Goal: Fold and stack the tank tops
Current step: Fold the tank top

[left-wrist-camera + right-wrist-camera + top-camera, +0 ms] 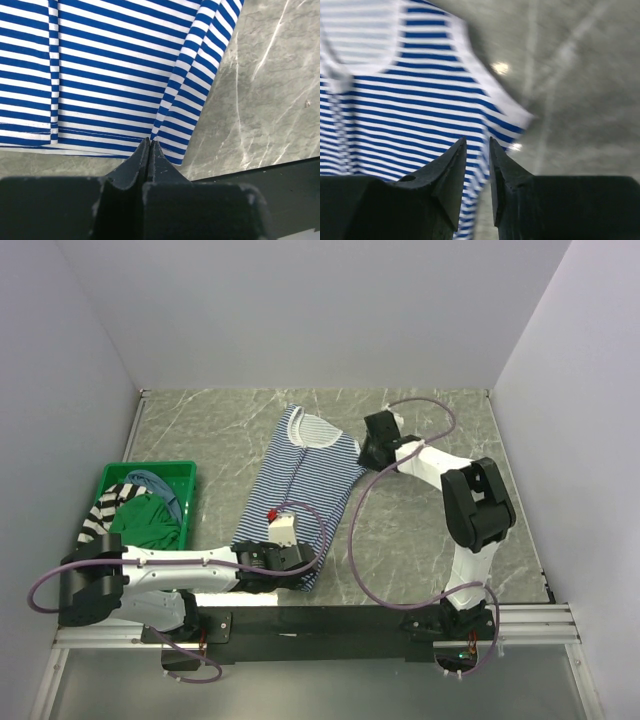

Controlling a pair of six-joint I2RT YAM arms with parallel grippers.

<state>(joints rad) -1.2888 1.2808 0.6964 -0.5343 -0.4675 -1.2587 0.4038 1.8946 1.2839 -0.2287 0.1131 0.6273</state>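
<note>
Gripper states first. Left gripper: jaws pressed flat together with no gap, tips at the near hem of the navy-white striped tank top. In the left wrist view a fold of the cloth runs straight into the tips, so it reads as pinched on the hem near the top's near right corner.

Right gripper: jaws parted by a narrow gap, nothing between them. It hangs over the far right shoulder of the striped top, by the armhole edge. The right wrist view is blurred, so I cannot tell whether the tips touch the cloth.

The striped top lies flat on the counter, lengthwise, with the neckline at the far end and the hem at the near end, slightly skewed so that the hem sits further left than the neck. Its right side shows a lengthwise fold line, with a doubled layer visible in the left wrist view. A purple cable from the right arm loops just beside the top's near right edge.

Left of the striped top, apart from it, stands a green bin. It holds the other tank tops in a loose heap:
- plain green tank top, nearest the striped top
- bold black-white striped tank top, on the side of the bin away from the striped top
- dusty blue tank top, towards the far end

All three are unfolded.
</note>
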